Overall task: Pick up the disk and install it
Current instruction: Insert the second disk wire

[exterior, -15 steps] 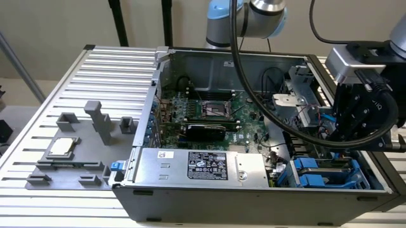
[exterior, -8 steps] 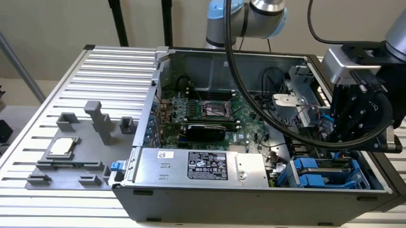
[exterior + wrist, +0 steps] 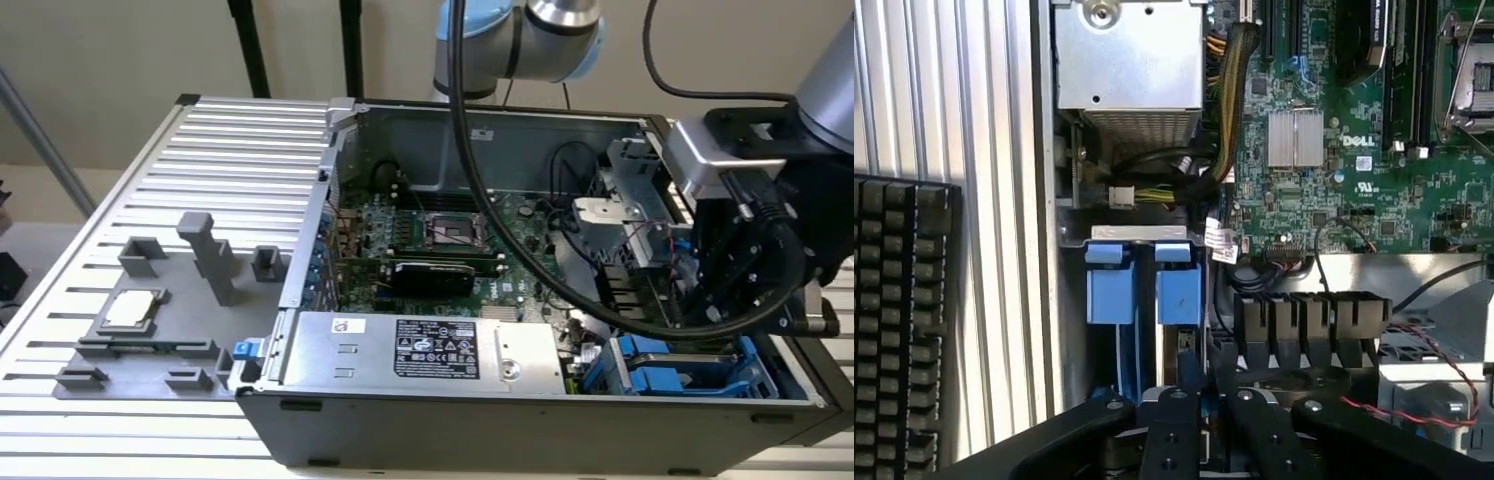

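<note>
The gripper [image 3: 1206, 415] sits low over the drive bay in the corner of the open computer case [image 3: 534, 425], its black fingers [image 3: 1172, 430] drawn close together around the edge of the disk [image 3: 1179, 350], which stands on edge inside the bay; whether the pads press the disk or merely flank it cannot be told. The disk's blue carrier shows as 2 blue tabs [image 3: 1144, 285] just beside the case wall, and in the exterior view the same blue frame [image 3: 674, 365] lies in the case corner next to the grey power supply [image 3: 427, 350] with its black label. Beyond the bay the green motherboard [image 3: 441, 235] fills the case floor, with a small silver heatsink [image 3: 1294, 137] and a bundle of yellow and black cables [image 3: 1229, 100] running from the power supply. Outside the case, on the ribbed metal worktop [image 3: 200, 150], a grey fixture plate [image 3: 147, 330] carries a small square silver chip [image 3: 131, 308]. A black keyboard [image 3: 899, 330] lies on the worktop beside the case.
</note>
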{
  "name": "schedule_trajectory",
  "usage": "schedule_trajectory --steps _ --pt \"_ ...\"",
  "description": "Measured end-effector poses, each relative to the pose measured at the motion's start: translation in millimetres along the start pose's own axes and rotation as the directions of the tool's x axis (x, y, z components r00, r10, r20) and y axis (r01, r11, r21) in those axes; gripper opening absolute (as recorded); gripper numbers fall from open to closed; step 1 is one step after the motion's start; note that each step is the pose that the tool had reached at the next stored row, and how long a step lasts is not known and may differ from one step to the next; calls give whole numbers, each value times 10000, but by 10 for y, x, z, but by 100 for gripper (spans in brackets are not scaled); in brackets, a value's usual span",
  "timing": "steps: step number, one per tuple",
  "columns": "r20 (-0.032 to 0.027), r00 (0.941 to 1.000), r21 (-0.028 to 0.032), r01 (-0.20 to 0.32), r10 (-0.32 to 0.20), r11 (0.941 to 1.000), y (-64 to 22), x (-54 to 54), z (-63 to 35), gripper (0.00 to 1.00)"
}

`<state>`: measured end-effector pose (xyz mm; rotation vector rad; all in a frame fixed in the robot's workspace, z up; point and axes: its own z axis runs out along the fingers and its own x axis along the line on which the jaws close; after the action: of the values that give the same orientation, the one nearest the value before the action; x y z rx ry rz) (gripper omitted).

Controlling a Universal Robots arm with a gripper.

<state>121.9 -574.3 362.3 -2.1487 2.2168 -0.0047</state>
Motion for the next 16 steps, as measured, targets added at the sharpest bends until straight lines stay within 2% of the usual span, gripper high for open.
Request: schedule_trajectory --steps 5,12,16 --pt "57 10000 121 47 -48 9999 24 44 61 0" --pt "98 9998 335 149 -152 9993 40 48 156 0" --pt "121 9998 380 173 -178 9991 46 49 185 0"
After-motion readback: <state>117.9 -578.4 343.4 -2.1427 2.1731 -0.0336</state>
